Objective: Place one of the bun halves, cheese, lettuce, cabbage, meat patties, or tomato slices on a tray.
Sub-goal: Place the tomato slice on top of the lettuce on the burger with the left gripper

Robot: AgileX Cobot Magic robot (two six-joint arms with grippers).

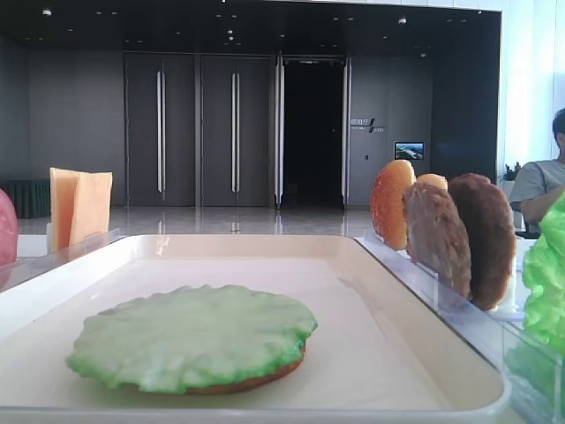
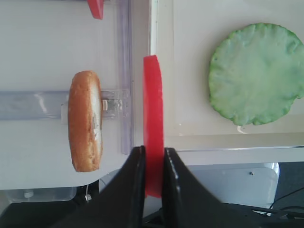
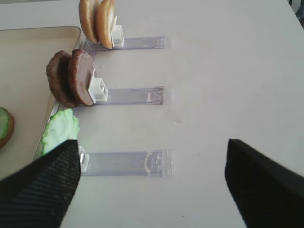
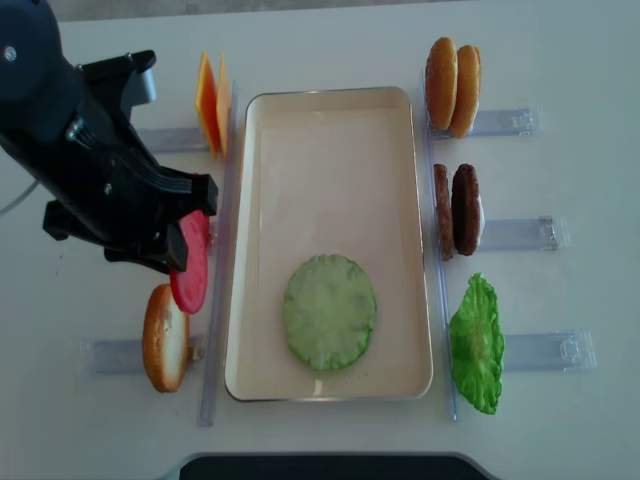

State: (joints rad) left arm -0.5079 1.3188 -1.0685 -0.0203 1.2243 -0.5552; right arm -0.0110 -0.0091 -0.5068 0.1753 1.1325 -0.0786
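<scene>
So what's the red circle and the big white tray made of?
The red tomato slice looks like smooth, matte plastic or rubber: even colour, clean edge, and it stays stiff in the left gripper. The tray looks like hard, slightly glossy cream plastic, its rounded rim catching the light.

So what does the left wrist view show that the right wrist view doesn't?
Only the left wrist view: the left gripper with jaws shut on a red tomato slice, and a bun half standing in a clear holder. Only the right wrist view: two meat patties, paired bun halves, a lettuce leaf. Both: the tray and its green-topped stack.
</scene>
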